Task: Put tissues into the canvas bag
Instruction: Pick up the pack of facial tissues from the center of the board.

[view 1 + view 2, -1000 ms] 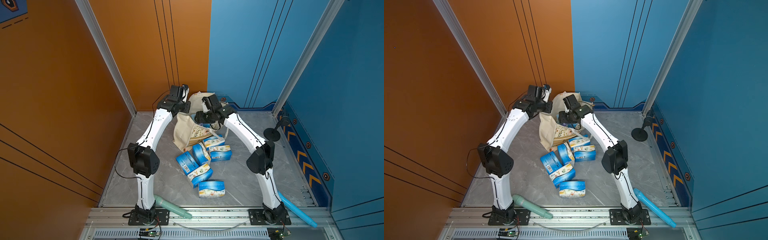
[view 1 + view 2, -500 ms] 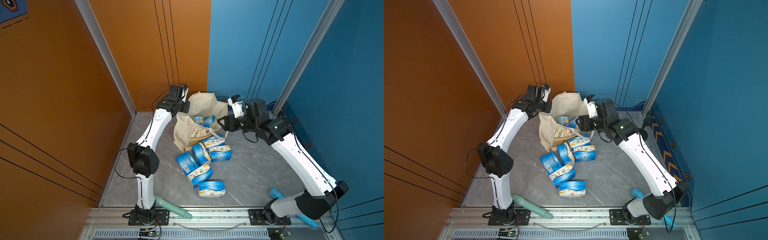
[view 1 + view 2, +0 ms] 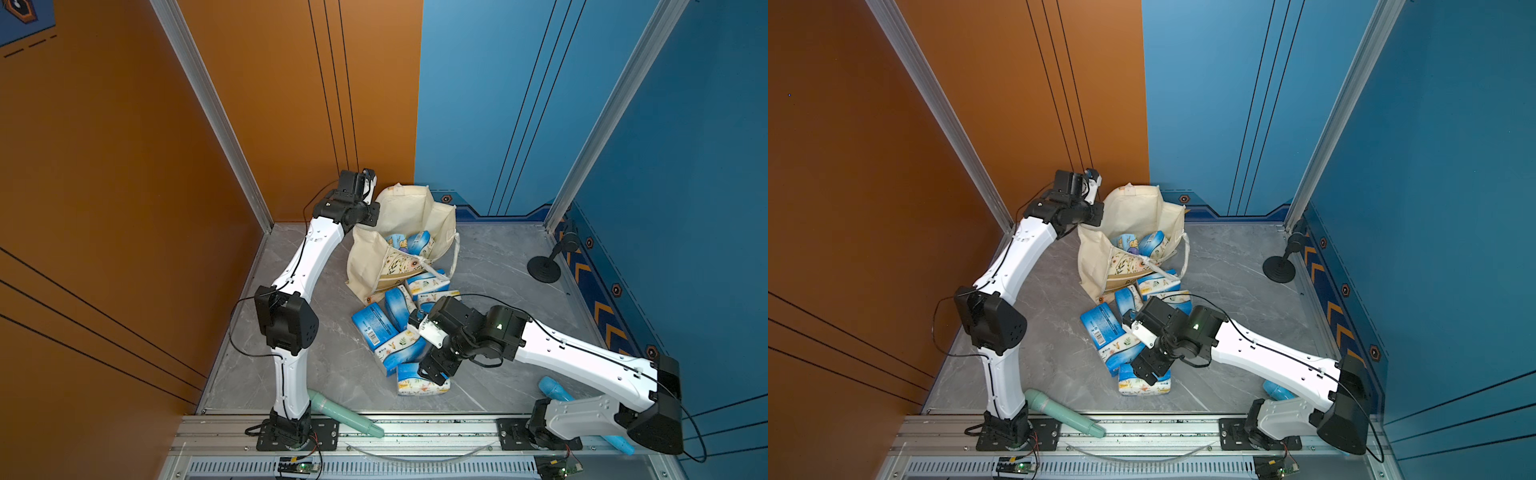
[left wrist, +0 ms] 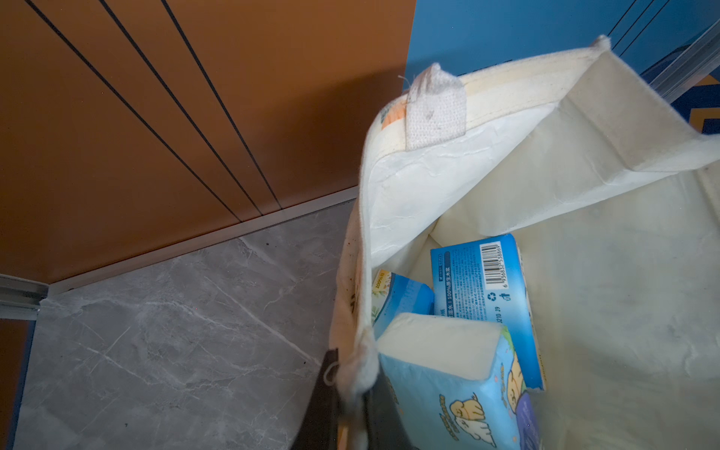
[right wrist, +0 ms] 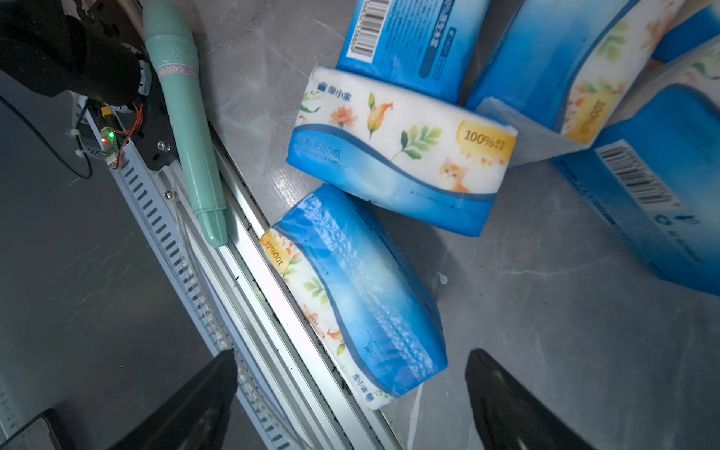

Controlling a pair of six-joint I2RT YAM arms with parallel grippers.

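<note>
A floor tissue pack reads "100%" (with "象小家"); a bagged pack reads "100%" too.

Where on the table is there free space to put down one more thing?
The table is bare between the left arm and the tissue packs, and between the canvas bag and the black stand. In front of the bag it is crowded with packs.

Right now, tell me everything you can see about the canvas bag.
The canvas bag is cream fabric with a floral front panel and white rope handles. It stands open-mouthed at the far end of the gray tabletop, its rim pinched by the shut left gripper. Tissue packs lie inside; loose packs crowd its front.
</note>
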